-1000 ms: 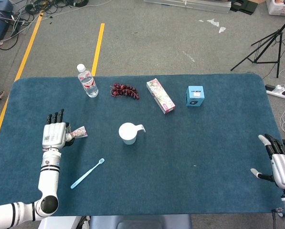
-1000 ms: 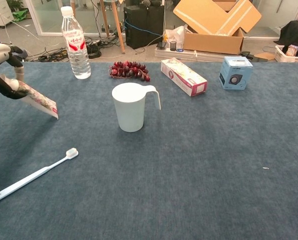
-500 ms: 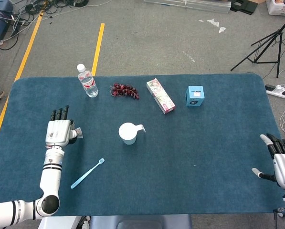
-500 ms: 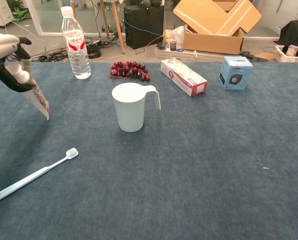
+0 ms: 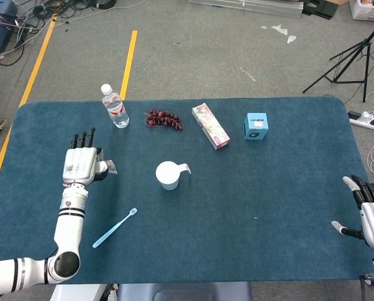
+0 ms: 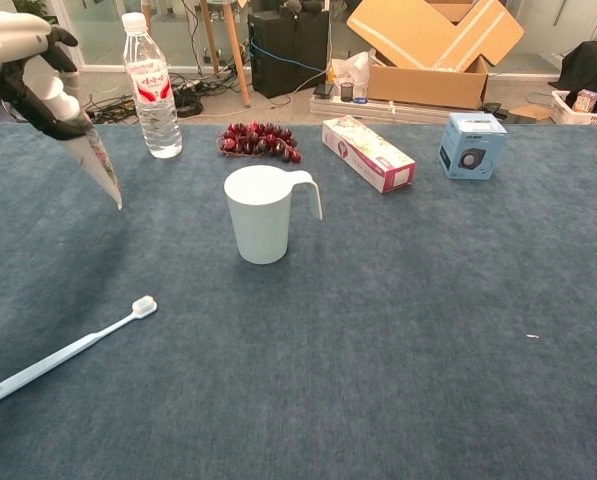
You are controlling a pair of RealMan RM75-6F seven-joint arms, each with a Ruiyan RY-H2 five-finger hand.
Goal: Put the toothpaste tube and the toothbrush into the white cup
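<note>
On the blue table [image 5: 287, 207]: one white cup [image 5: 168, 175], one toothbrush [image 5: 114, 227], one toothpaste tube [image 6: 96, 165], one water bottle [image 5: 114, 106], one bunch of grapes [image 5: 163, 118], one long pink box [image 5: 210, 125] and one small blue box [image 5: 255, 126]. My left hand [image 5: 81, 165] grips the toothpaste tube by its cap end, lifted clear of the cloth; in the chest view the tube hangs tilted, flat end pointing down and toward the cup. The cup stands upright to the right of that hand, handle turned away from it, well apart from the tube. The toothbrush lies flat on the cloth nearer me, below my left hand and left of the cup, bristle end toward the cup. My right hand [image 5: 371, 213] hovers at the table's far right edge, fingers apart, holding nothing.
</note>
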